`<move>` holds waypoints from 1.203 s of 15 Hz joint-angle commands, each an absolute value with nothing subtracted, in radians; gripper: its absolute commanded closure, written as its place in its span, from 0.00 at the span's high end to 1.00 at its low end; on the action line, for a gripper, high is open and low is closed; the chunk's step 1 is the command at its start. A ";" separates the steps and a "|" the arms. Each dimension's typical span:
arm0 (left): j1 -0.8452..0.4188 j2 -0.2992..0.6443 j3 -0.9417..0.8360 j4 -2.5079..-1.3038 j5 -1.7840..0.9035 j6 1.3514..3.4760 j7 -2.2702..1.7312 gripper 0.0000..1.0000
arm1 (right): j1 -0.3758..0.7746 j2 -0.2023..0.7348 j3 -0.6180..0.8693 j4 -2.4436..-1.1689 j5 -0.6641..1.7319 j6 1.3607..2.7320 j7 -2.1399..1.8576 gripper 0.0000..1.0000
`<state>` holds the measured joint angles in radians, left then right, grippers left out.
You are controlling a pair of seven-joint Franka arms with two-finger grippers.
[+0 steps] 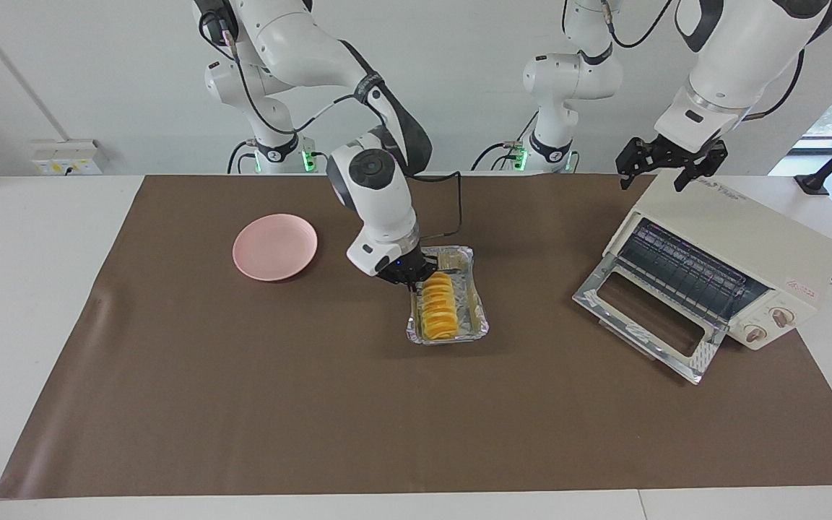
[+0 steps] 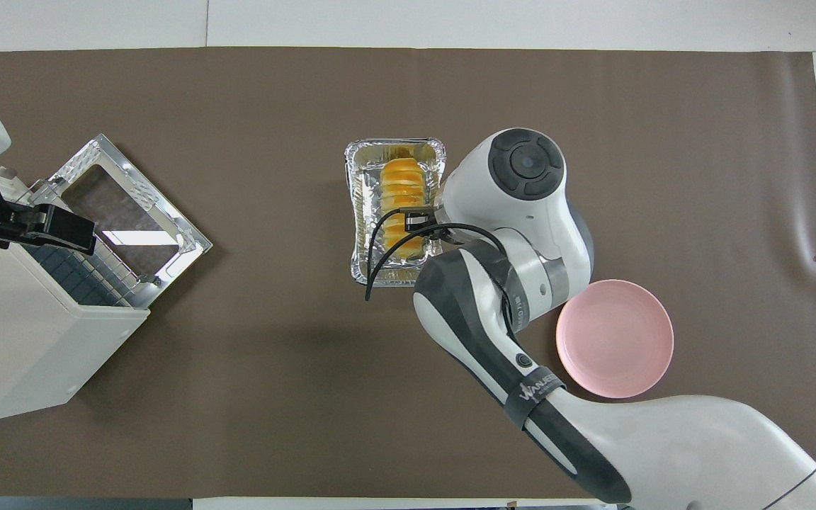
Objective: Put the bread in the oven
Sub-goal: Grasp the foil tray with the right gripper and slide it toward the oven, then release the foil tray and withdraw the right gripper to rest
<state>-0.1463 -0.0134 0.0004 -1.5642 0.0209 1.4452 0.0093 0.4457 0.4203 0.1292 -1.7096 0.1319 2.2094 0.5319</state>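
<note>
The bread (image 1: 438,312) (image 2: 401,180), a ridged yellow-orange loaf, lies in a silver foil tray (image 1: 479,310) (image 2: 360,212) mid-table. My right gripper (image 1: 416,279) (image 2: 415,221) hovers over the tray and is shut, empty, above the loaf's end nearer the robots. The cream-white oven (image 1: 755,242) (image 2: 25,340) stands toward the left arm's end, its glass door (image 1: 640,318) (image 2: 132,205) dropped open and the wire rack showing. My left gripper (image 1: 665,170) (image 2: 54,228) hangs open over the oven's top, holding nothing.
A round pink plate (image 1: 275,247) (image 2: 615,338) sits toward the right arm's end of the table, beside the right arm. A brown mat (image 1: 243,404) covers the table. The right arm's cable loops over the foil tray.
</note>
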 commanded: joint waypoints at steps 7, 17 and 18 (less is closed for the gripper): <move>-0.130 -0.029 -0.008 -1.577 0.005 1.451 0.023 1.00 | 0.468 0.471 0.126 -1.720 0.156 2.280 0.642 0.00; -0.130 -0.029 -0.008 -1.577 0.005 1.451 0.023 1.00 | 0.370 0.350 0.118 -1.690 0.156 2.123 0.595 1.00; -0.130 -0.029 -0.008 -1.577 0.005 1.451 0.023 1.00 | 0.341 0.318 0.118 -1.692 0.156 2.088 0.569 1.00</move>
